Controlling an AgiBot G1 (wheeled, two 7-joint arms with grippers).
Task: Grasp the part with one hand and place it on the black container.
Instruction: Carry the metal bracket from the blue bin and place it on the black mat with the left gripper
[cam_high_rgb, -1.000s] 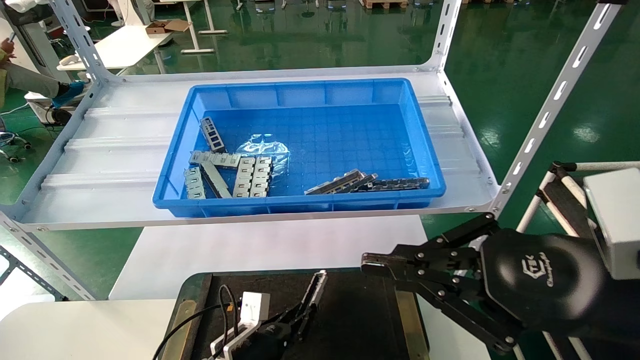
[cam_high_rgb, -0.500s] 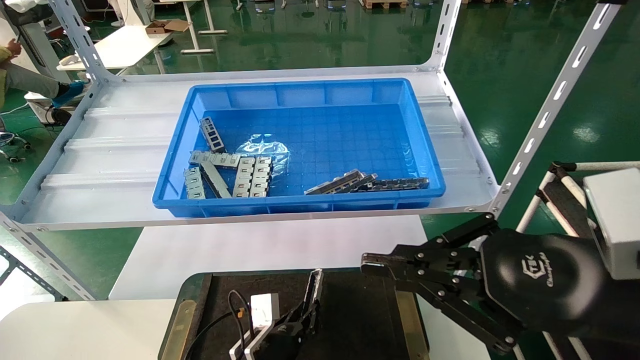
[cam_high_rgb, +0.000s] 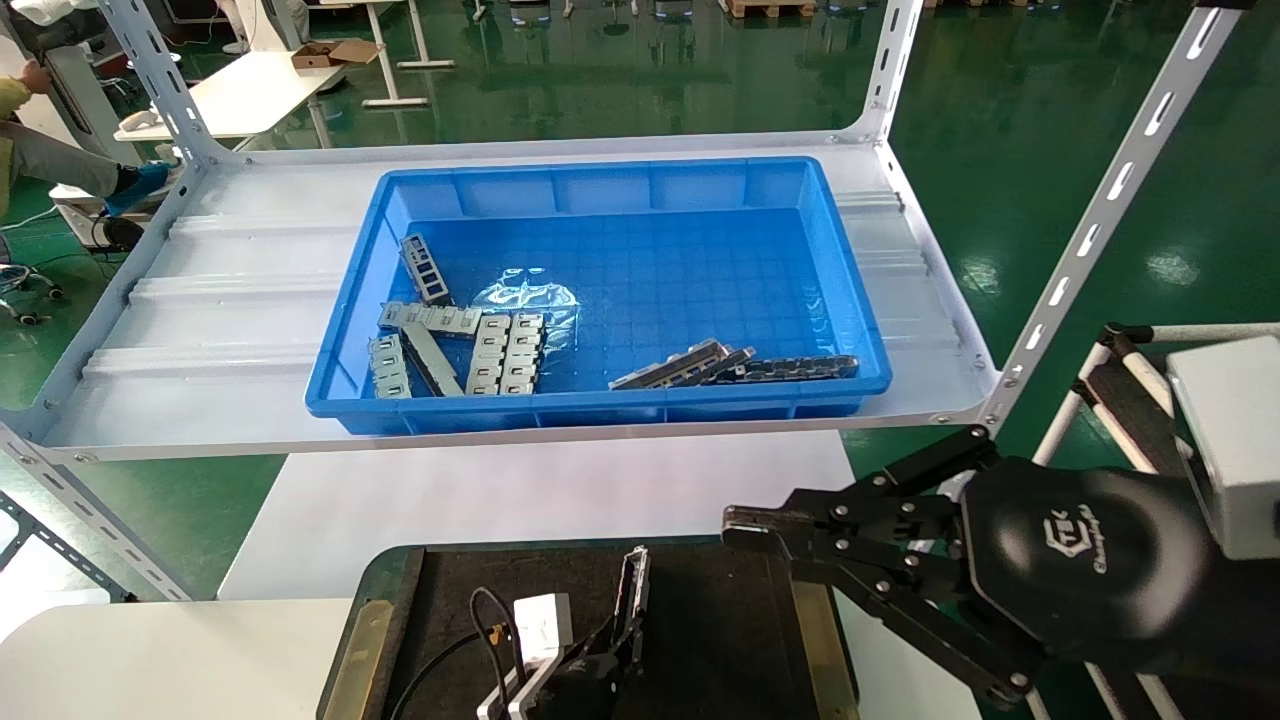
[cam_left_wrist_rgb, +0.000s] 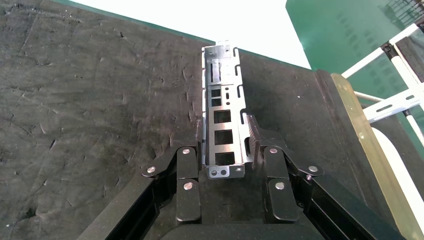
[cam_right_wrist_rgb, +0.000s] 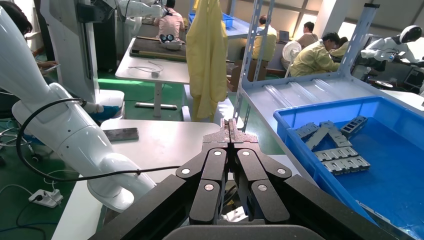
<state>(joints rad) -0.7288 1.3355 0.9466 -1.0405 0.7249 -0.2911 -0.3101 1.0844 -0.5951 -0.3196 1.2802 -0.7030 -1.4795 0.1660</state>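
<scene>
The part (cam_high_rgb: 632, 595), a slim silver-grey strip with rectangular cutouts, is held by its near end in my left gripper (cam_high_rgb: 607, 652) low over the black container (cam_high_rgb: 720, 630). In the left wrist view my left gripper (cam_left_wrist_rgb: 224, 131) has its fingers (cam_left_wrist_rgb: 256, 137) closed against both sides of the part (cam_left_wrist_rgb: 222, 100), which points away over the rough black container (cam_left_wrist_rgb: 100, 100). I cannot tell whether the part touches the surface. My right gripper (cam_high_rgb: 738, 527) is shut and empty, hovering over the container's right side; in the right wrist view (cam_right_wrist_rgb: 230, 124) its fingers meet.
A blue bin (cam_high_rgb: 600, 410) with several more metal strips (cam_high_rgb: 500, 350) sits on the white shelf (cam_high_rgb: 200, 330) behind. A white table (cam_high_rgb: 500, 500) lies under the shelf. Slotted shelf posts (cam_high_rgb: 1090, 230) stand at the right. Brass strips (cam_high_rgb: 820, 640) edge the container.
My left gripper has come down a little over the black container with the part in it. The right arm has not moved.
</scene>
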